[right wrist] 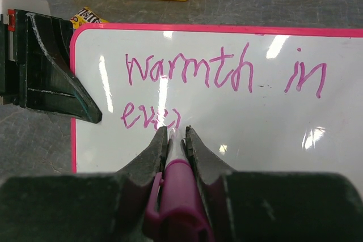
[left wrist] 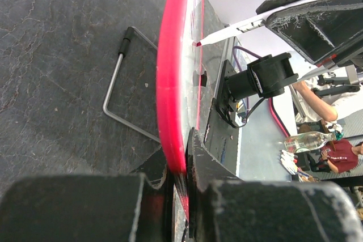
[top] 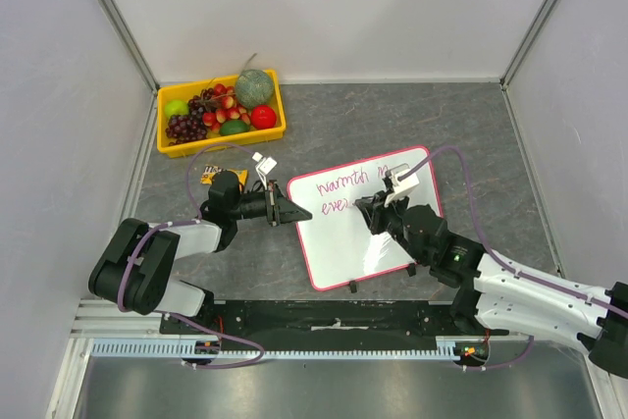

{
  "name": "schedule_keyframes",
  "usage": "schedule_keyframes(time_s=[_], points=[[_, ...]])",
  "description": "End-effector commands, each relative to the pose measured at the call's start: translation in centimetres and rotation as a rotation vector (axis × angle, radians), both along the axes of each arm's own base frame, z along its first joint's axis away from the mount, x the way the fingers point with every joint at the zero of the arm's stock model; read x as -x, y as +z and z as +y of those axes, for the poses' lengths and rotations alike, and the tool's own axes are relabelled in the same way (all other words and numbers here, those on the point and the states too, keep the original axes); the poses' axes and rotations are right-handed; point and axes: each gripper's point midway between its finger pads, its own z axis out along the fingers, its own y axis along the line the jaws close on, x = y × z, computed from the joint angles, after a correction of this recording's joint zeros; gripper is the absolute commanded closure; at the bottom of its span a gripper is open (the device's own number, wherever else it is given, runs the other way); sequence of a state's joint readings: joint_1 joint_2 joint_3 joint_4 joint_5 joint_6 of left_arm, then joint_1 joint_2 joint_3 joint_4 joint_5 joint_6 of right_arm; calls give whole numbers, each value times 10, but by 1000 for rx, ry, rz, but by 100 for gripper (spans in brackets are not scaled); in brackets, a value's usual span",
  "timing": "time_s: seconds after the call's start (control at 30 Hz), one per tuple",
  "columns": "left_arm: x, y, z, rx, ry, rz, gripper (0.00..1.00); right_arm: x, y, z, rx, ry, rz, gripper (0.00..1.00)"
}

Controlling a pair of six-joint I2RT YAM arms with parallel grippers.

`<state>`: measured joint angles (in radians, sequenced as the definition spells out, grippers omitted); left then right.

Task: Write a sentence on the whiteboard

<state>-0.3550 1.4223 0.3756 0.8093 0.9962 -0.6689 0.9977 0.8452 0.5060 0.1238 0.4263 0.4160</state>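
The whiteboard (top: 378,233), white with a pink-red rim, lies tilted on the grey table. Magenta writing (top: 339,186) on it reads "warmth in" with "ever" begun below; it also shows in the right wrist view (right wrist: 187,69). My left gripper (top: 290,211) is shut on the board's left rim (left wrist: 170,111). My right gripper (right wrist: 176,131) is shut on a magenta marker (right wrist: 178,188), its tip touching the board just after "ever". In the top view the right gripper (top: 376,209) hovers over the second line. The marker tip also shows in the left wrist view (left wrist: 199,43).
A yellow tray (top: 167,147) of fruit stands at the back left. A small yellow packet (top: 210,177) lies beside my left arm. A wire stand (left wrist: 116,77) lies on the table under the board's edge. Grey walls close in three sides.
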Motion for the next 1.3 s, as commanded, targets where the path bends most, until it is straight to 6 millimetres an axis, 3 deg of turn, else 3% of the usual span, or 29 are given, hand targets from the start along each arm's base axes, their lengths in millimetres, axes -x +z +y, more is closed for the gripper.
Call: schedule_keyframes(time_s=[0.0, 0.53, 1.03, 1.27], points=[[1, -24, 2, -76, -27, -138, 98, -11, 6, -6, 53, -52, -29, 100], [1, -24, 2, -76, -27, -138, 98, -23, 22, -14, 94, -122, -76, 100], [1, -25, 2, -77, -27, -137, 98, -13, 3, -17, 94, -92, -30, 100], [0, -25, 2, -77, -26, -138, 98, -15, 25, -13, 52, -89, -59, 100]])
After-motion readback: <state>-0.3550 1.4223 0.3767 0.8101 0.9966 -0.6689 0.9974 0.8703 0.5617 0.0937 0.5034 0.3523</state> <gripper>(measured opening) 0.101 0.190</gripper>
